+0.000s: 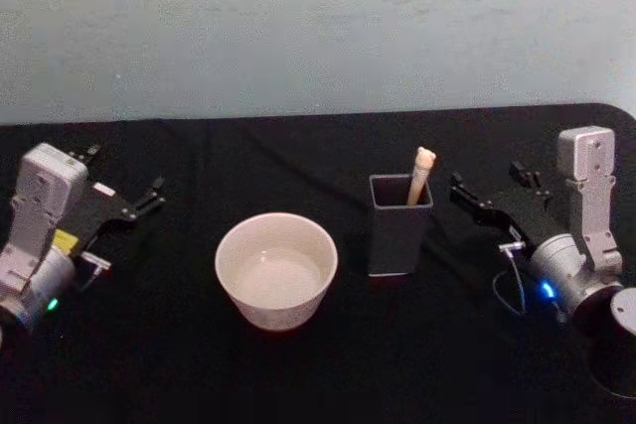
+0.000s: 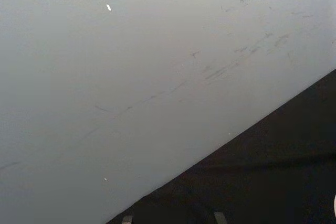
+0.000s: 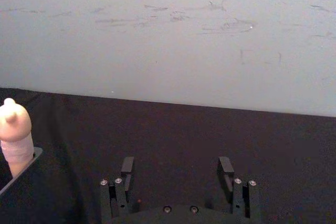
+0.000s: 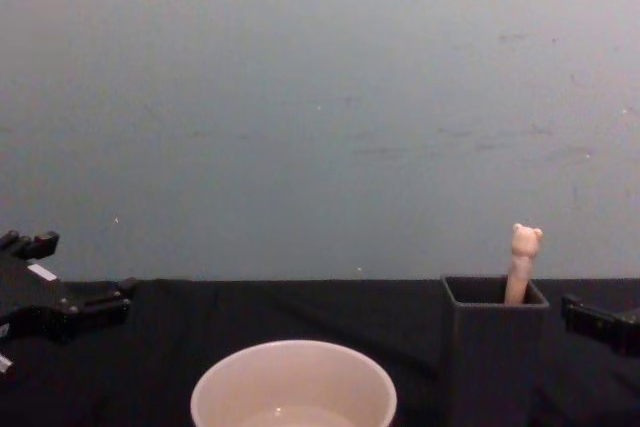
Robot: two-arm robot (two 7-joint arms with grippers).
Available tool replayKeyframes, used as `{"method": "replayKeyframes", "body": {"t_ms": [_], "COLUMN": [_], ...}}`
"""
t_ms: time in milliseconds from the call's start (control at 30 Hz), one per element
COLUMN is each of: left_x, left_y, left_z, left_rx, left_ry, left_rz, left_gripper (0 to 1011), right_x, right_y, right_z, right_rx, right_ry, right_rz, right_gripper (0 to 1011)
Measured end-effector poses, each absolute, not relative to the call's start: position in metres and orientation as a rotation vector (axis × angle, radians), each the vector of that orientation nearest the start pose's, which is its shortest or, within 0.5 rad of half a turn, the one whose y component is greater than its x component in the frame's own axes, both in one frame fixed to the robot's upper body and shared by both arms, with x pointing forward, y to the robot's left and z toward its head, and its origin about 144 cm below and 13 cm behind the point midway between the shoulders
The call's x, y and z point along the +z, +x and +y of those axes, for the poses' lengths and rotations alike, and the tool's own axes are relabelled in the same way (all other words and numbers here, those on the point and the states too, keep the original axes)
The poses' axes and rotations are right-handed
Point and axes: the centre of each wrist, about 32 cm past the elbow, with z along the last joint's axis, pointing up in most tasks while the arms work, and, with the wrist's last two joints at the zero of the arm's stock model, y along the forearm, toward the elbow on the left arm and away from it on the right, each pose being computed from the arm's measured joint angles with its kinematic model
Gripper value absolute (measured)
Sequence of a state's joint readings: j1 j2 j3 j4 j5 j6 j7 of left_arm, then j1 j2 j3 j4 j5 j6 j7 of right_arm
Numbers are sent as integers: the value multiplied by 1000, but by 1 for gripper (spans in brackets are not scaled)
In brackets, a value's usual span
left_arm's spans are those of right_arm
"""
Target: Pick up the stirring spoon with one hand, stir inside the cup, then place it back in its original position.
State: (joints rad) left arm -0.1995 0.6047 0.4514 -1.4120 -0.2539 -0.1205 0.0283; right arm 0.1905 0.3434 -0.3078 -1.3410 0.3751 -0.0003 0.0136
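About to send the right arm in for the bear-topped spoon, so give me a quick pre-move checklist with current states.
1. Beige bear-headed stirring spoon stands in tall dark grey square holder: ok.
2. Right gripper open, empty: ok.
3. Right gripper beside the holder, not touching: ok.
4. Wide cream-white round cup upright, left of holder: ok.
5. Left gripper off to the cup's left, apart: ok.
6. Cup contents: cannot tell.

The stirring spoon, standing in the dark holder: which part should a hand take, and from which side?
Probably the beige handle of the spoon just under its bear-shaped top, the one part standing clear above the holder. It leans in the holder's back right corner with its stem hidden inside, so come from above or the right. The right hand, open beside the holder, is nearer than the left hand, beyond the cup.
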Motion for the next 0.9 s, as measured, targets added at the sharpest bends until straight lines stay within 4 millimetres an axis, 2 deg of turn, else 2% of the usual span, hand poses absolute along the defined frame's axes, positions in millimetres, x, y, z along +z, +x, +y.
{"method": "replayKeyframes", "body": {"t_ms": [900], "left_x": [1140], "left_y": [489], "left_z": [310], "left_rx": [1248], "left_ry": [304], "left_rz": [-285], "left_gripper": [1001], "right_x": [1124], "right_y": [501], "right_z": [-261], "right_rx": [-1350], "right_ry": [-116], "right_rz": [80], "right_gripper": [1000]}}
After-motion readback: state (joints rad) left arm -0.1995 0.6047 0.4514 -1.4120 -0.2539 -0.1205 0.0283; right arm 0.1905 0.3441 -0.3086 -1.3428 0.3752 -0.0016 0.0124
